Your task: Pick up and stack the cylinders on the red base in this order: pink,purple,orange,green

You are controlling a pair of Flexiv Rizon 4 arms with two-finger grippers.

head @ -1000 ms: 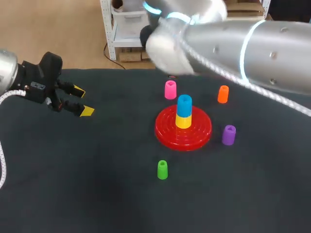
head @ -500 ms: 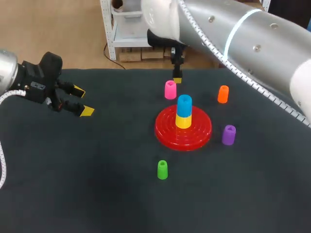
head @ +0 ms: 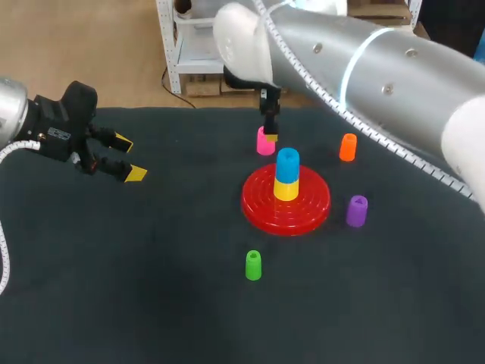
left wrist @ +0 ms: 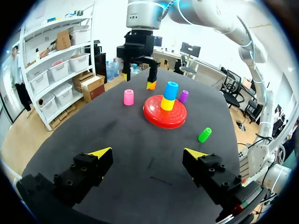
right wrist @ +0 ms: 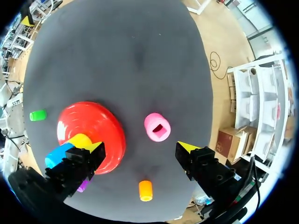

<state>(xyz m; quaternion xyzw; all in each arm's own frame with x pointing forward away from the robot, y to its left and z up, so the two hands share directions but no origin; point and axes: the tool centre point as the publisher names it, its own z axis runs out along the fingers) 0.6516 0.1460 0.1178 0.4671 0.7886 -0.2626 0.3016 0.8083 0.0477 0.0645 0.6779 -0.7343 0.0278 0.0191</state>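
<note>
The red base (head: 286, 199) already carries a yellow cylinder (head: 286, 189) with a blue cylinder (head: 287, 163) on top of it, filling its middle. Around it on the dark surface (head: 151, 265) stand four loose pieces: the pink cylinder (head: 264, 142) near the base's far side, the orange cylinder (head: 348, 147) off to the right, the purple cylinder (head: 357, 211) just beside the rim, and the green cylinder (head: 253, 265) on the near side. The right jaws hang apart over the pink cylinder, not touching it. The left jaws stand apart and empty, well off to the left.
</note>
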